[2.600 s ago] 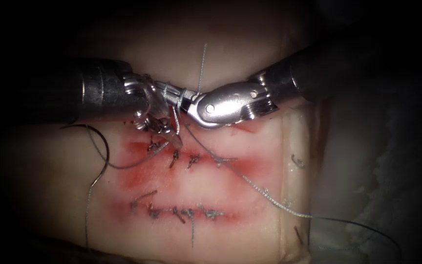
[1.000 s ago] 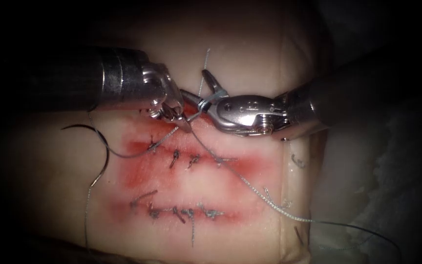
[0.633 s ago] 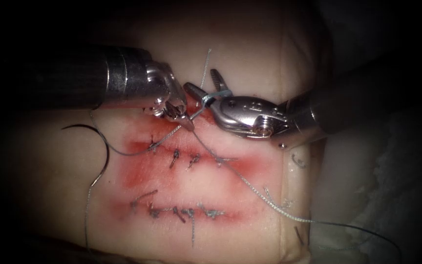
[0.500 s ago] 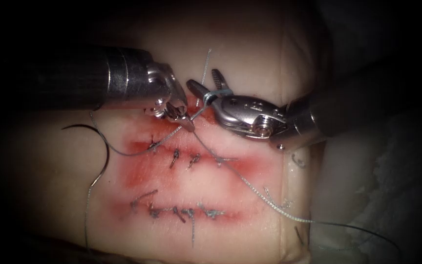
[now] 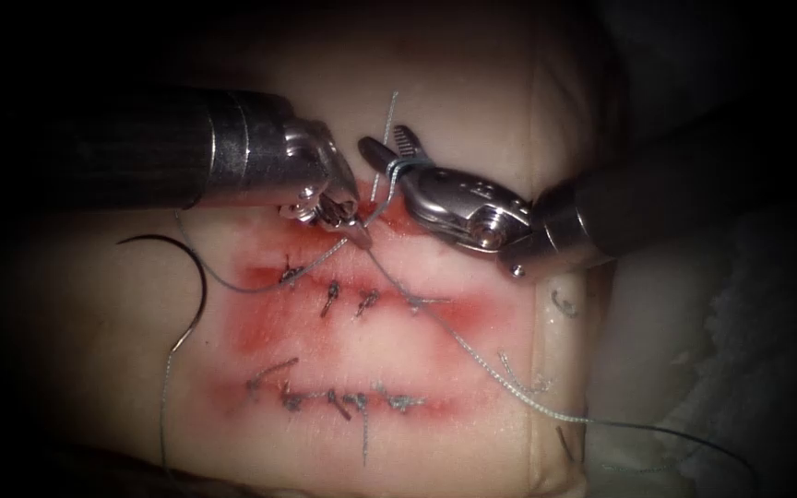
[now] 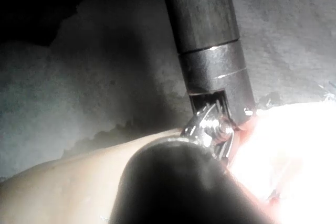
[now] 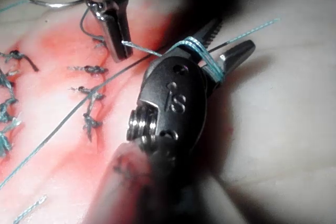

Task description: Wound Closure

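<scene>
Dark surroundings fade to black at endoscope view's edges. Pale rough cloth (image 5: 740, 304) lies right of lit centre. Grey wrinkled drape (image 6: 79, 87) forms backdrop in left wrist view.

The tissue (image 5: 472, 120), smeared with red fluid (image 5: 260, 323) mid-frame, carries the curved needle (image 5: 191, 272) at left and thread (image 5: 472, 350) trailing to the lower right.

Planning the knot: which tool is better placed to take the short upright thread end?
Right, probably: the right tool has open jaws wrapped with thread, beside the thread end. The left tool is shut on the thread. The needle lies free on the tissue, left of the cut.
</scene>
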`<state>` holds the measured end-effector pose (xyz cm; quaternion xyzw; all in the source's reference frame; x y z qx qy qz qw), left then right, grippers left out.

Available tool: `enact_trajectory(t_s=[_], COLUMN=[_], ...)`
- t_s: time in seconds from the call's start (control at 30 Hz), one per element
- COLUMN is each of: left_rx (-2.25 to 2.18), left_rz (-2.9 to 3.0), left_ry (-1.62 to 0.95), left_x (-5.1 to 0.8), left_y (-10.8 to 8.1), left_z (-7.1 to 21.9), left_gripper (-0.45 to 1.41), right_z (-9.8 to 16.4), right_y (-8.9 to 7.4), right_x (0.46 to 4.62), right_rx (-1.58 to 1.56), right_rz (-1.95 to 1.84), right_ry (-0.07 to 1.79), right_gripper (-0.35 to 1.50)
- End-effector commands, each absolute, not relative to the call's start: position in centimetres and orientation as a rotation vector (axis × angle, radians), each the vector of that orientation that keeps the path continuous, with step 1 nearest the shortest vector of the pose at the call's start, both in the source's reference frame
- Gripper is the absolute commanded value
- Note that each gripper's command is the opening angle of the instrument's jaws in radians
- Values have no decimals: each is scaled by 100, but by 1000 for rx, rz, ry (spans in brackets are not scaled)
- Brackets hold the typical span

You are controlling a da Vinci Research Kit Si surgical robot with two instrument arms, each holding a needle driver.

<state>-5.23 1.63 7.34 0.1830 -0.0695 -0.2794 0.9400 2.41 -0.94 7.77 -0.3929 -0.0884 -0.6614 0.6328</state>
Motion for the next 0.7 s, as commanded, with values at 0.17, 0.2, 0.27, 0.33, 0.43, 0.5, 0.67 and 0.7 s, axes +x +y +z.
enact_trajectory(t_s=[0.17, 0.2, 0.27, 0.33, 0.43, 0.5, 0.67, 0.7], left_rx=[370, 370, 370, 370, 370, 370, 370, 370], left_rz=[-572, -572, -573, -574, -574, -574, -573, -573], left_ry=[-145, -145, -145, -144, -144, -144, -145, -145], left_x=[-531, -531, -531, -531, -531, -531, -531, -531], left_y=[170, 170, 169, 168, 168, 168, 168, 168], left_z=[736, 736, 736, 735, 735, 735, 735, 735], left_gripper=[-45, -45, -45, -45, -45, -45, -45, -45], right_z=[783, 784, 784, 786, 787, 788, 789, 788], right_y=[-90, -89, -88, -87, -86, -85, -86, -87], right_x=[247, 247, 247, 248, 249, 250, 250, 249], right_rx=[-878, -878, -878, -877, -878, -876, -881, -889], right_rz=[-1511, -1511, -1510, -1504, -1505, -1507, -1511, -1513], right_ry=[-194, -194, -195, -193, -192, -190, -181, -160], right_gripper=[21, 17, 15, 10, 0, -3, -35, -35])
